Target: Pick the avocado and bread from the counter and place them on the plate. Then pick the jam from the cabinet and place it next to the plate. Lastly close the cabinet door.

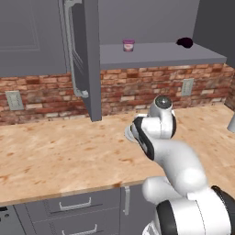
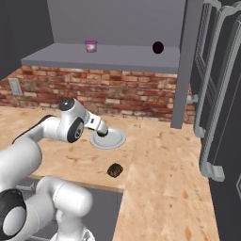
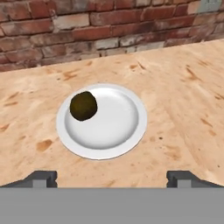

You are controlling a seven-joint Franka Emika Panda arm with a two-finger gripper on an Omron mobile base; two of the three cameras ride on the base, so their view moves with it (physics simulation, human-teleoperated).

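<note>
Base views flanking; hand view close above plate [image 3: 101, 121]

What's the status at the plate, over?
Hand open, empty, above plate. Avocado on plate. Bread on counter near edge; jam on cabinet shelf, door open. Nothing in the way.

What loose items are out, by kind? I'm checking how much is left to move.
Avocado, on the plate: 1
Bread, on the counter: 1
Jam, on the cabinet shelf: 1
Dark lump, on the same shelf: 1
Plate: 1
Total: 5
</note>
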